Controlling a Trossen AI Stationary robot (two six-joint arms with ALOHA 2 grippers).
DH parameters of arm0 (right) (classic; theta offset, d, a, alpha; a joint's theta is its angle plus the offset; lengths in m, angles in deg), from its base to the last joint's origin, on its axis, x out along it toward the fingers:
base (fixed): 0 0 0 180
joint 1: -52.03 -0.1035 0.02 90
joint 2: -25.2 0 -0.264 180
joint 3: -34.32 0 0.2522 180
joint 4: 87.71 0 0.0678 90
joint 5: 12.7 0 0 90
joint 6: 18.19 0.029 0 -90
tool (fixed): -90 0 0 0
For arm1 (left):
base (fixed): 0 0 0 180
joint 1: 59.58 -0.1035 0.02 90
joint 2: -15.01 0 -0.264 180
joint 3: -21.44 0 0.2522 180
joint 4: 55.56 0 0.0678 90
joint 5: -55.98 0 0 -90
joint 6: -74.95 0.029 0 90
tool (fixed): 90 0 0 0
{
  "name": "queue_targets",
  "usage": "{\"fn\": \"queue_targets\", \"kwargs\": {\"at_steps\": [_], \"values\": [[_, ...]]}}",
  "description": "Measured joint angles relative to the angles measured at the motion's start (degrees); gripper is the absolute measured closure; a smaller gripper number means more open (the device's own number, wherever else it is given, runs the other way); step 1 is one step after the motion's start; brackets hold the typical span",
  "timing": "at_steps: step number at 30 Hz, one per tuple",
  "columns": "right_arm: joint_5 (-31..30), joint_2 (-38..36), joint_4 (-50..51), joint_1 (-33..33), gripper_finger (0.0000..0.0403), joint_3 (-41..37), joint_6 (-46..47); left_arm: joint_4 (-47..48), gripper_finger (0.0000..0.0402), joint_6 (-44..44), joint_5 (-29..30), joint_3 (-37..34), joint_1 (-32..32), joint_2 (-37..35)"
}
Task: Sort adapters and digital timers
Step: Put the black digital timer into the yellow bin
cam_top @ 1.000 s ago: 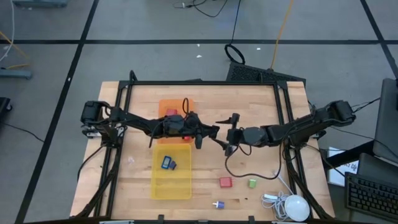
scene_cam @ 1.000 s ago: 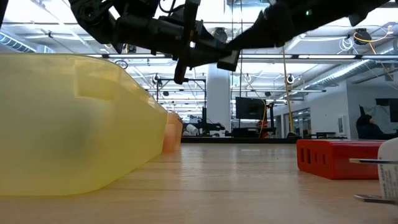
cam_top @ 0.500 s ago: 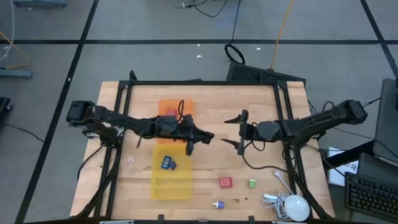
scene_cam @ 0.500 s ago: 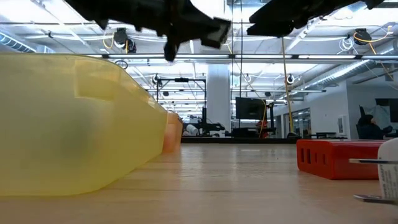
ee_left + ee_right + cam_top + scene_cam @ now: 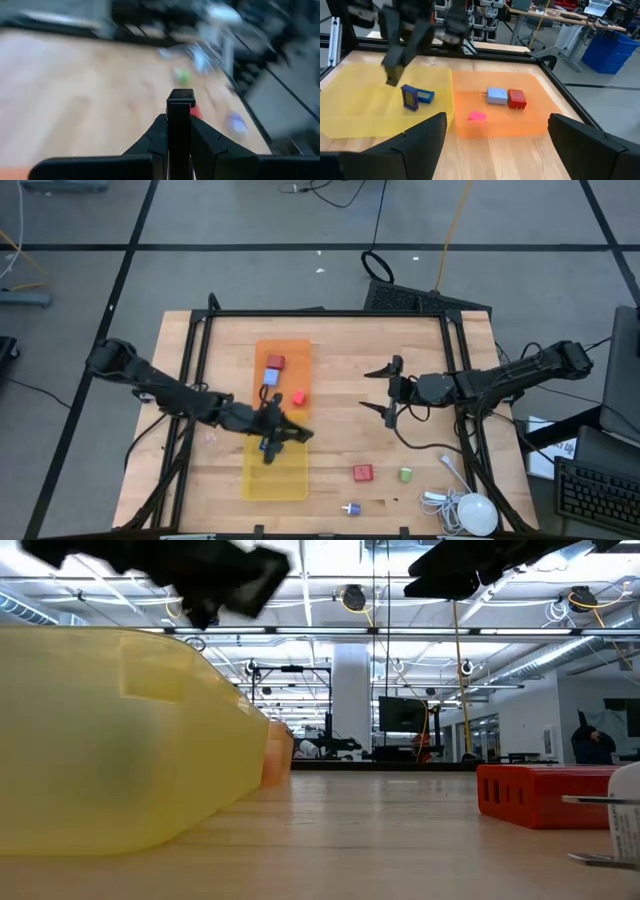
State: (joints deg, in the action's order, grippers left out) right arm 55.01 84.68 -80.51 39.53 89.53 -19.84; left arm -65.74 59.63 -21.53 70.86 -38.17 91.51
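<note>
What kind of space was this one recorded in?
Most likely a robotics lab or workshop. The wooden table stands on a grey floor with cables trailing, the low view looks into an open hall with ceiling strip lights and a monitor, and workbenches stand behind.

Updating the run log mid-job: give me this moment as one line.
left gripper: shut, over yellow tray | right gripper: open, mid-table | orange tray: three adapters | loose: red adapter, green adapter
</note>
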Motion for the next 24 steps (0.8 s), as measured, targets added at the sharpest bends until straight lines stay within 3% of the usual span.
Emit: {"fn": "queue_targets", "kwargs": {"at_steps": [6,17,24], "values": [[-0.01,0.01,0.05,0.00,0.0069,-0.02,0.13,0.12,0.0348,-0.71,-11.15,-5.80,4.00,-1.16],[-0.07,0.02,0.90,0.00,0.0069,-0.02,0.00,0.24,0.0343,-4.71,-11.53,-10.70,5.83,-1.11],[-0.07,0.02,0.87,0.00,0.0069,-0.02,-0.04,0.06,0.0309,-6.20,-11.43,-10.73,5.61,-1.11]]}}
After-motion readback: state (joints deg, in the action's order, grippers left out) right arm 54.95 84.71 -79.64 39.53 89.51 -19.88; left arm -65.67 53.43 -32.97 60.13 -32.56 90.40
